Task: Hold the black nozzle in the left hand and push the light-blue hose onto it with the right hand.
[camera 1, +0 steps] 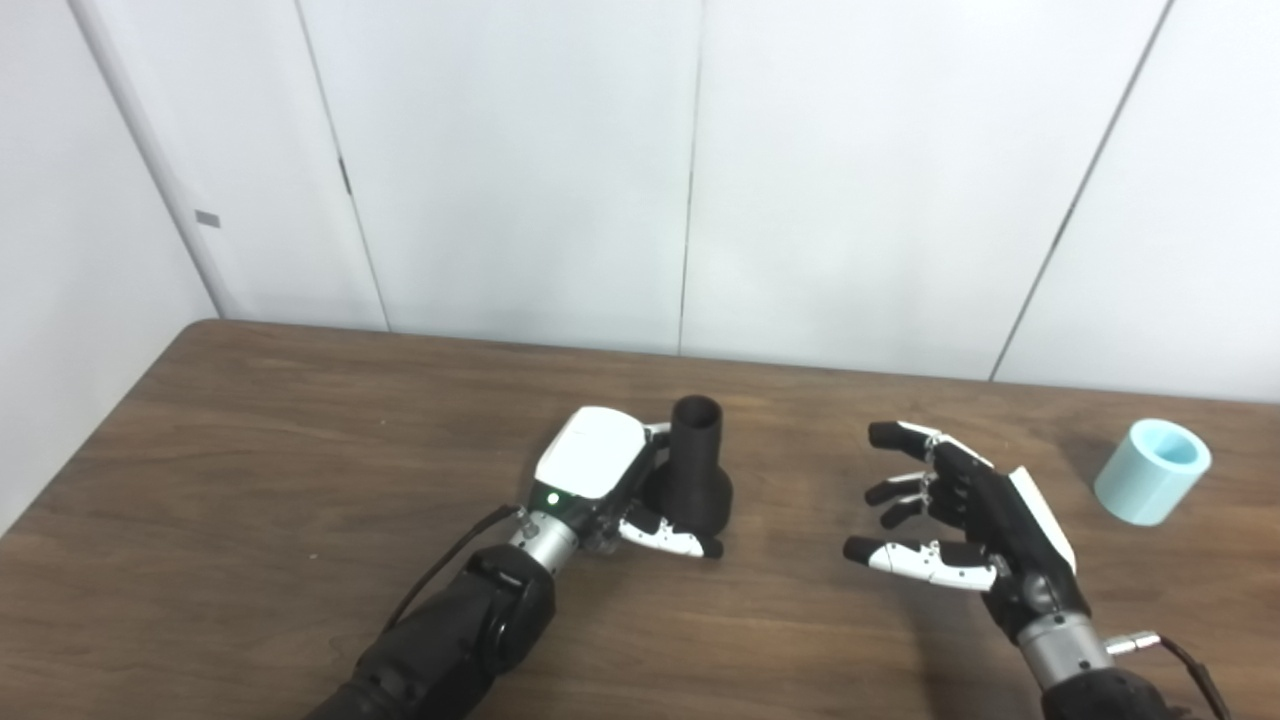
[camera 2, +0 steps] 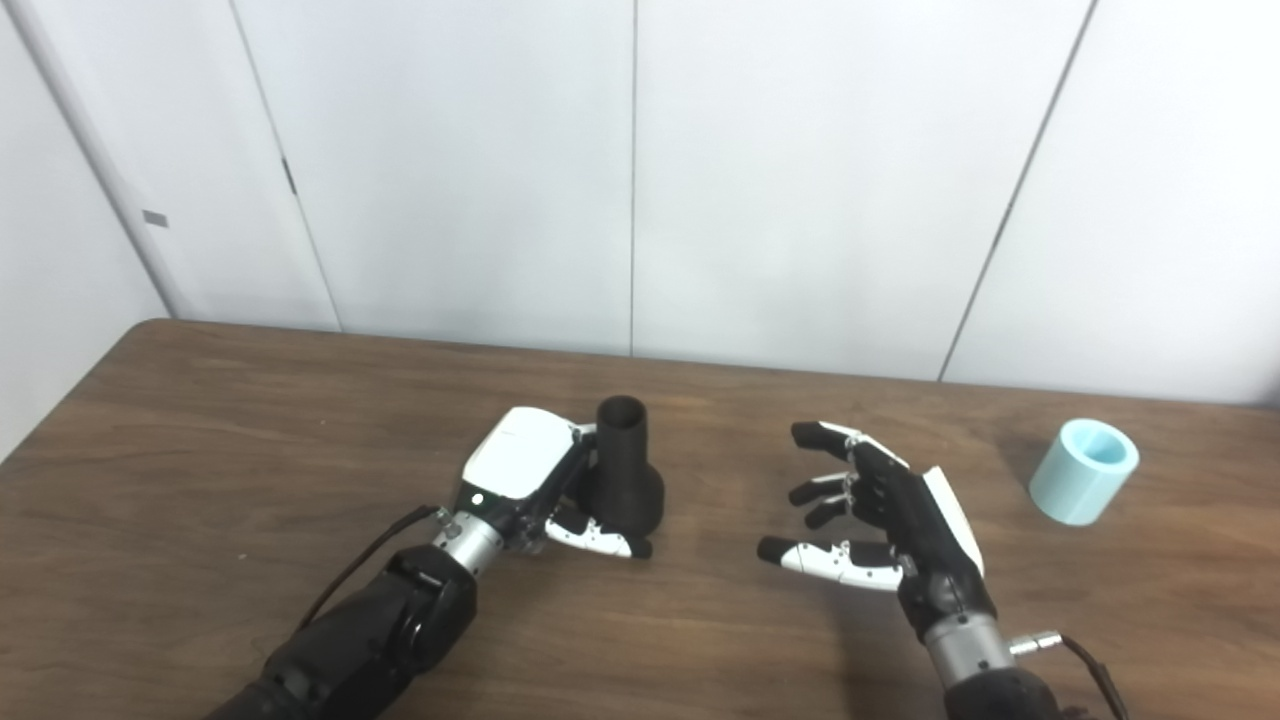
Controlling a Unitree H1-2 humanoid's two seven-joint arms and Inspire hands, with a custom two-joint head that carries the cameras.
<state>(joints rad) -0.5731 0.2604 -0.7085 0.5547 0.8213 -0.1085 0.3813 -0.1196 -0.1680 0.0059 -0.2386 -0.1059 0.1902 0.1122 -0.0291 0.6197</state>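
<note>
Near the middle of the frame the black nozzle (camera 1: 698, 468) stands upright on the wooden table (camera 1: 250, 470), wide base down and narrow open neck pointing up. The left hand (camera 1: 610, 480) is pressed against its left side, fingers curled around the lower body and the thumb lying along the front of the base. It looks clamped on the nozzle, though the far fingers are hidden behind the black body, and the nozzle is not lifted: its base appears to rest on the table.

The right hand (camera 1: 955, 515) hovers to the right of centre with its fingers spread apart and nothing in them, palm facing left toward the nozzle.

The light-blue hose (camera 1: 1153, 471), a short thick tube, stands at the right edge of the frame, well apart from both hands. It is upright on its end, its open mouth facing up, though its long axis runs from lower left to upper right in the picture.

The coming move turns on this: the hose stands to the right of the right hand, behind its back, while the palm faces the other way. The right hand is much the nearer of the two, so I judge it must swing rightward and turn toward the hose to grasp its wall. The push onto the nozzle is not yet begun.
</note>
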